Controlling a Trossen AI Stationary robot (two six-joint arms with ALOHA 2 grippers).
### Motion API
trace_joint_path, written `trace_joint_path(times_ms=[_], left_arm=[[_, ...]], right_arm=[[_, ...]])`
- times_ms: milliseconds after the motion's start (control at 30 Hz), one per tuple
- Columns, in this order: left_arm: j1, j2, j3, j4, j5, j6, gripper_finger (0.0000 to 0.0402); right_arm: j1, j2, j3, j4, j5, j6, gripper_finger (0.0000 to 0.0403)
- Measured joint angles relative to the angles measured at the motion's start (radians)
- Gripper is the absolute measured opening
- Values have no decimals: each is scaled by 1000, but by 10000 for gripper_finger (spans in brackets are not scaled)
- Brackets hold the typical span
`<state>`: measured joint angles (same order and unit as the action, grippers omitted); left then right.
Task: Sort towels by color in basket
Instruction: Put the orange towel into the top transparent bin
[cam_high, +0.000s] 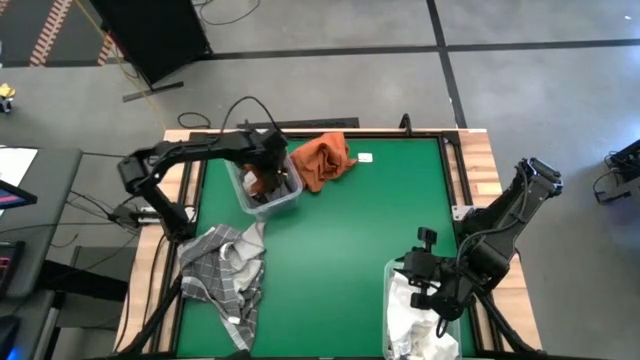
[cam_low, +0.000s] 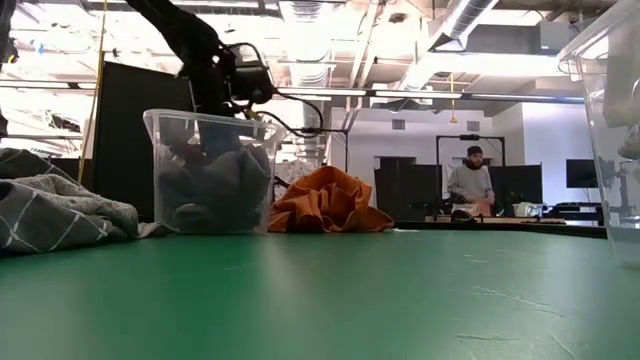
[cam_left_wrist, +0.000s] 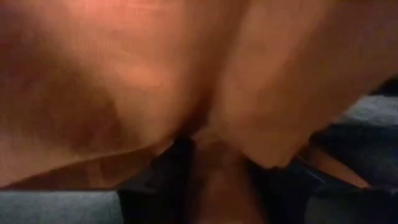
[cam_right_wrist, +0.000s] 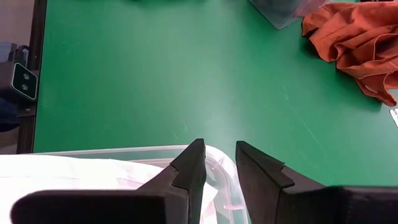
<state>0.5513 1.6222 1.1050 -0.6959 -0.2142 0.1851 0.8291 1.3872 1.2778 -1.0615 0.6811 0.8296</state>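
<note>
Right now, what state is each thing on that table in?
Left bin: holds dark and rust cloth.
Orange towel: crumpled on the mat.
Plaid towel: heaped, unsorted.
Right bin: holds white towels.
Left gripper: down in its bin.
Right gripper: slightly open, empty.

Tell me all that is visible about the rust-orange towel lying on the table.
The rust-orange towel is soft cloth, crumpled into a loose heap with many folds, not spread flat. It lies on the green table near the far edge, right beside the clear bin that the left claw reaches into. In the low view it seems to touch the bin's side. No claw holds it.
</note>
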Motion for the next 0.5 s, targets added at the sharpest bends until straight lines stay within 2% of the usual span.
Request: trace_joint_path(times_ms=[233,367,500], left_arm=[[0,39,2,-4,37,-17,169],[0,-11,-4,-28,53,-9,169],[0,-111,-5,-49,58,-7,169]], right_arm=[[0,0,0,0,0,0,120],[0,0,0,0,0,0,120],[0,0,0,0,1,-9,120]])
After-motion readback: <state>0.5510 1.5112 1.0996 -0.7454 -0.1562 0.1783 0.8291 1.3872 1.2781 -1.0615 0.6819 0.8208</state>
